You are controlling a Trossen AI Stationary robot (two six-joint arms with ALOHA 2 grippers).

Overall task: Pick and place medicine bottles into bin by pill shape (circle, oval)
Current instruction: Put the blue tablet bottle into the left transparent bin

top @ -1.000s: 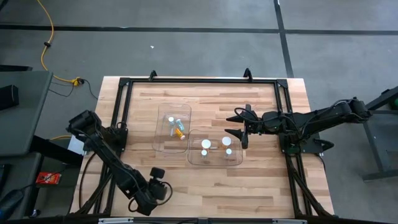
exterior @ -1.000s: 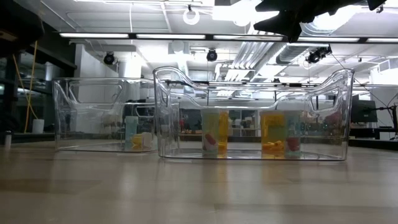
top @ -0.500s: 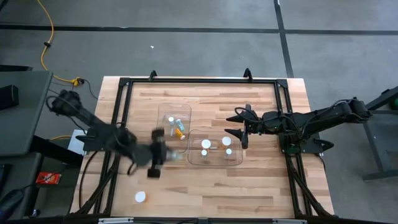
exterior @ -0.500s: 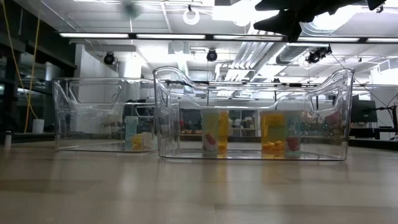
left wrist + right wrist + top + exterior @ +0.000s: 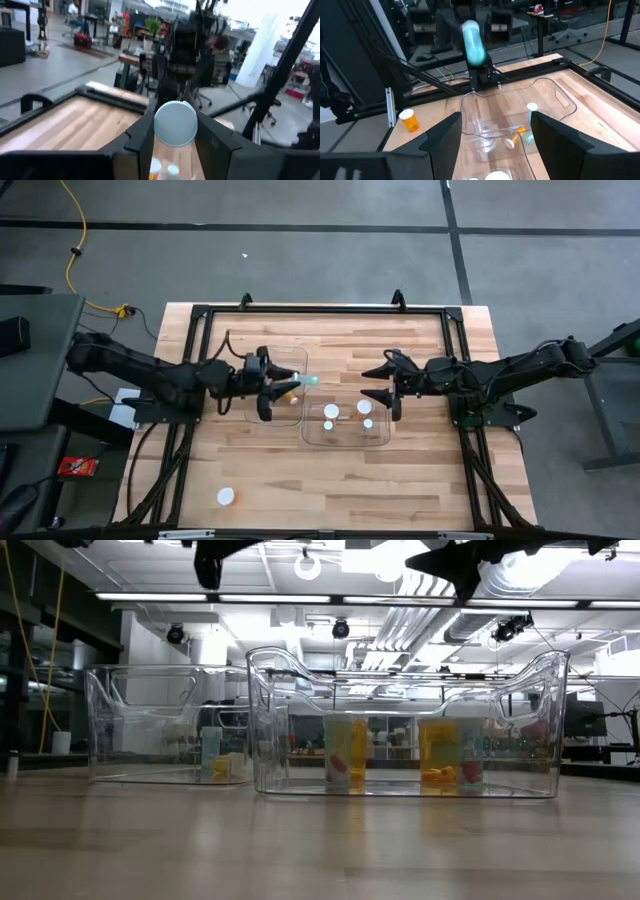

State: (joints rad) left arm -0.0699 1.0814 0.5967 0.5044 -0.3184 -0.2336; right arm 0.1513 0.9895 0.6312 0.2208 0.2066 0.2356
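Your left gripper [image 5: 283, 386] has swung over the left bin [image 5: 262, 412], jaws clamped on a pale green bottle [image 5: 308, 381]; next, lower and release; right gripper [image 5: 382, 385] waits wide open

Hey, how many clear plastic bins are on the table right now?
2. One bin sits under the left gripper, which holds a pale green bottle; the other bin lies beside it, by the right gripper.

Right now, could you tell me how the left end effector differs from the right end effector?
The left end effector is shut on a pale green bottle; the right end effector is open and empty. The left hangs over the left bin; the right hangs by the right bin, at its rim. Both are raised, facing each other.
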